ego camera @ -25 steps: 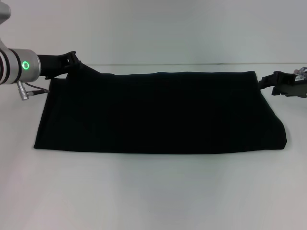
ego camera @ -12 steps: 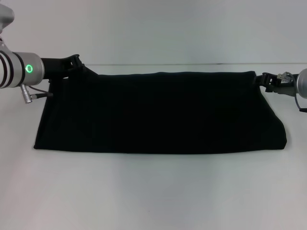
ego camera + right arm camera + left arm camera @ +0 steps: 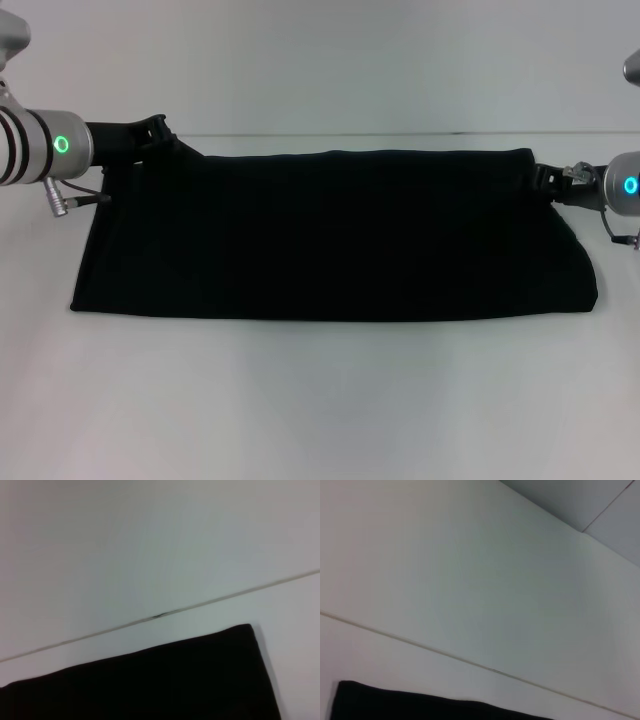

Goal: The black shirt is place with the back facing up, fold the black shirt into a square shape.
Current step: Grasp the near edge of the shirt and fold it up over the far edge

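The plain black soft-cloth shirt [image 3: 335,235] lies folded into a long wide band across the white table [image 3: 320,400]. The left pincer [image 3: 152,132] meets its far left corner, where the cloth rises toward it. The right pincer [image 3: 545,178] touches the far right corner. The left pincer is shut, but how far the right is open cannot be told.

The black shirt [image 3: 335,235] lies on the white table [image 3: 320,400] as a wide, folded band, its long edges running parallel to the table's far edge. The left gripper [image 3: 150,132] meets the shirt's far left corner, where the cloth rises slightly off the table. The right gripper [image 3: 548,180] sits at the shirt's far right corner. The left jaws are shut, but how the right jaws stand cannot be made out against the dark cloth.
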### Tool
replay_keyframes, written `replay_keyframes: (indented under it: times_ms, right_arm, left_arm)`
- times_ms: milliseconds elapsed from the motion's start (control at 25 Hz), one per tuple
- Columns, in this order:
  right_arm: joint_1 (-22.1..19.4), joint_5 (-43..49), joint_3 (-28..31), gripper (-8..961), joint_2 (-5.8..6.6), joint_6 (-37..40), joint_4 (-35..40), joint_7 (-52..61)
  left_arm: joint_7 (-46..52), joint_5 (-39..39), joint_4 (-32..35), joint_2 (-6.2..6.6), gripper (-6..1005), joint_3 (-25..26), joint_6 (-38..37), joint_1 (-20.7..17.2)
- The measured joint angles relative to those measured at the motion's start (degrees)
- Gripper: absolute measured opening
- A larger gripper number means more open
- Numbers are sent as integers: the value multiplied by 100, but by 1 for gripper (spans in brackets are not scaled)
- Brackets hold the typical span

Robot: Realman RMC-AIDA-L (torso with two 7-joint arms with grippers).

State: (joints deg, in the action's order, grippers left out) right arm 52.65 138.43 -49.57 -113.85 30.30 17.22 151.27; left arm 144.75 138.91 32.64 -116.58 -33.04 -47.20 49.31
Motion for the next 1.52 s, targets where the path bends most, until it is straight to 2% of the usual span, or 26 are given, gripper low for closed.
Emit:
replay_keyframes:
  times_ms: [320,400,640,760,960,1080,1520]
  right_arm:
    - [64,0,-70,401,29,121,29,1]
    - [64,0,-71,166,40,131,30,19]
    - [7,0,-62,11,65,229,76,37]
    - [-132,0,-30,11,92,527,390,101]
    - [-584,1,-55,12,100,1276,1575,462]
    - [-709,0,-62,13,102,1514,2066,604]
    - [-473,50,-75,14,99,1136,2035,563]
  left_arm:
    - [-1,0,6,-5,1,0,0,-9]
    - [0,0,6,-5,1,0,0,-13]
    - [-1,0,9,-5,1,-1,-29,-20]
    - [-5,0,113,-6,1,-1,-235,-49]
    - [60,2,470,0,1,34,-739,-127]
    - [172,4,588,26,1,42,-837,-143]
    - [219,8,596,6,3,18,-293,-68]
